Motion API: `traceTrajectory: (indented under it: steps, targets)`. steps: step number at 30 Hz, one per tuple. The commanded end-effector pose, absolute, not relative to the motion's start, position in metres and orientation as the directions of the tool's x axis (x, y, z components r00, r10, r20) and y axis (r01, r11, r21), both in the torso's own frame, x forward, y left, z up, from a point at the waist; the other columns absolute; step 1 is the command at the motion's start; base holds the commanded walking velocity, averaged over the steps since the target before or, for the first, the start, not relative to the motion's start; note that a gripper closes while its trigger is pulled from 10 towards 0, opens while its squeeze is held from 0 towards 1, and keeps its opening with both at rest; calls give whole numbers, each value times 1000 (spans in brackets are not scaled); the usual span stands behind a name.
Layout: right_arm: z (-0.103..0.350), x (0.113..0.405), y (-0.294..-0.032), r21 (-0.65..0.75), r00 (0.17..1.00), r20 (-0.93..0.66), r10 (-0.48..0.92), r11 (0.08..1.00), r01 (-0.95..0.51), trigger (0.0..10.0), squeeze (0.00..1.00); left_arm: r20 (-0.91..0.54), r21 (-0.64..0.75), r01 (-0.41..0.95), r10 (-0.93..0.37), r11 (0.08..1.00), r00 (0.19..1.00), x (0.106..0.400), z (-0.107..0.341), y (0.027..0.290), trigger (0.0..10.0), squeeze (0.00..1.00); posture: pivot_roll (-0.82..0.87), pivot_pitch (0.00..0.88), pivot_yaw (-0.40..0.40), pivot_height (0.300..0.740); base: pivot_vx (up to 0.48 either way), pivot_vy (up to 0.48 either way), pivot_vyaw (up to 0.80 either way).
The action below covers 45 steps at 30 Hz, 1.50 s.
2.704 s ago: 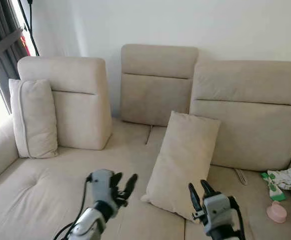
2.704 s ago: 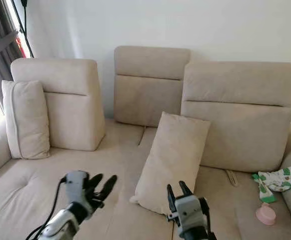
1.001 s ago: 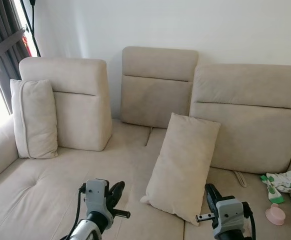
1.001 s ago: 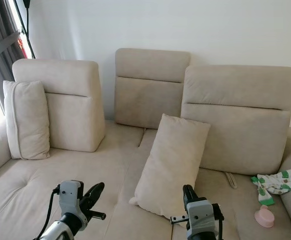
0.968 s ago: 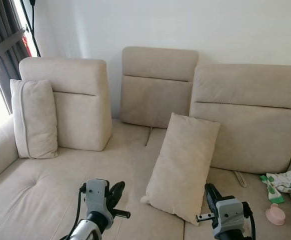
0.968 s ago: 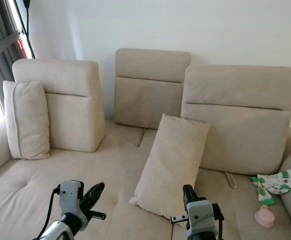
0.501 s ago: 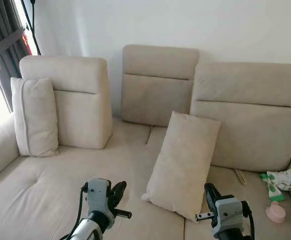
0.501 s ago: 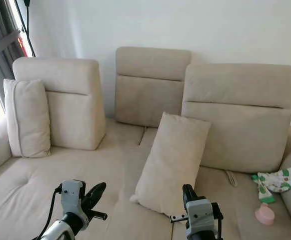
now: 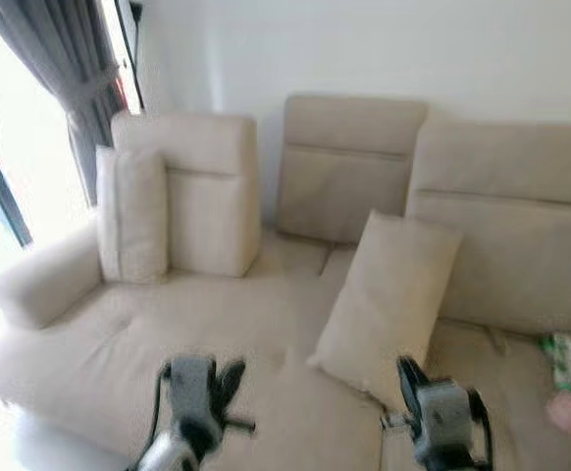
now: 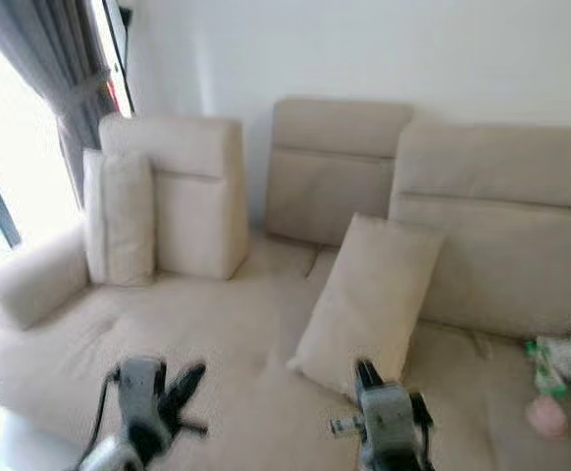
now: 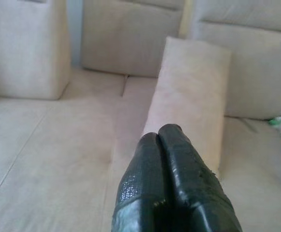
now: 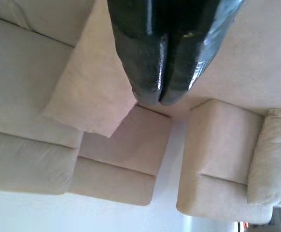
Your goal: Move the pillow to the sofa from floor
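Observation:
A beige pillow (image 9: 389, 299) stands tilted on the sofa seat (image 9: 217, 314), leaning against the right back cushion (image 9: 506, 245). In the left wrist view the same pillow (image 11: 191, 92) stands ahead of the black fingertips (image 11: 172, 145). My left gripper (image 9: 231, 377) hovers low over the seat, left of the pillow, fingers pressed together and empty. My right gripper (image 9: 405, 372) is shut too, just in front of the pillow's lower corner and apart from it. The right wrist view shows its fingers (image 12: 145, 72) closed, with the pillow (image 12: 94, 92) beyond.
A second beige pillow (image 9: 133, 211) leans upright against the left back cushion. Grey curtains (image 9: 60, 59) and a bright window are at the far left. A green-and-white cloth (image 9: 570, 351) and a small pink object (image 9: 565, 412) lie on the right seat. The picture is blurred.
The camera has swung left and pulled back, so the window and armrest now show. The left gripper's fingers, spread 2.7 s ago, are shut. The pillow has not moved.

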State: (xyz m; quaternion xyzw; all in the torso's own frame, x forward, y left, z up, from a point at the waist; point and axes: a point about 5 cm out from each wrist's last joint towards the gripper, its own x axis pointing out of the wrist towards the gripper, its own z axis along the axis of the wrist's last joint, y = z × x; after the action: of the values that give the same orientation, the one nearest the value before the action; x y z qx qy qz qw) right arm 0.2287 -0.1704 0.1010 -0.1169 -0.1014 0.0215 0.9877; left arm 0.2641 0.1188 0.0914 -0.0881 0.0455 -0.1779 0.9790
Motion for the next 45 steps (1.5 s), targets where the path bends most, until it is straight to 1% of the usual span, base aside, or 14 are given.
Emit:
traceTrajectory:
  steps: [1,3,15,19,32,36,45]
  targets:
    - [99,229,-168,-227,980,190,64,974,-19,10000,0,-61,-179,336,-351,925,934,265,91,121,10000,0,-34,0,33,740,-289,0,0]
    - [99,229,-168,-226,980,191,64,974,-19,10000,0,-60,-178,336,-351,925,934,265,91,121,10000,0,-34,0,34,740,-276,0,0]
    - [97,230,-169,-231,982,183,53,973,-10,10000,0,-61,-174,340,-355,924,933,265,92,120,10000,0,-33,0,37,740,0,0,0]
    - [96,231,-172,-181,985,171,27,983,5,10000,0,-63,-173,342,-356,924,932,266,92,120,10000,0,-34,0,37,740,0,0,0]
    - [95,234,-175,-178,986,164,21,984,9,10000,0,-59,-174,348,-362,921,930,266,91,118,10000,0,-33,0,32,740,0,0,-800]
    - [94,234,-171,-200,986,156,53,980,-21,10000,0,-54,-180,351,-365,919,929,266,91,117,10000,0,-34,0,28,740,0,0,0]
    - [91,235,-171,-197,988,139,64,980,-35,10000,0,-53,-182,348,-363,920,930,266,91,117,10000,0,-36,0,23,740,0,0,0]
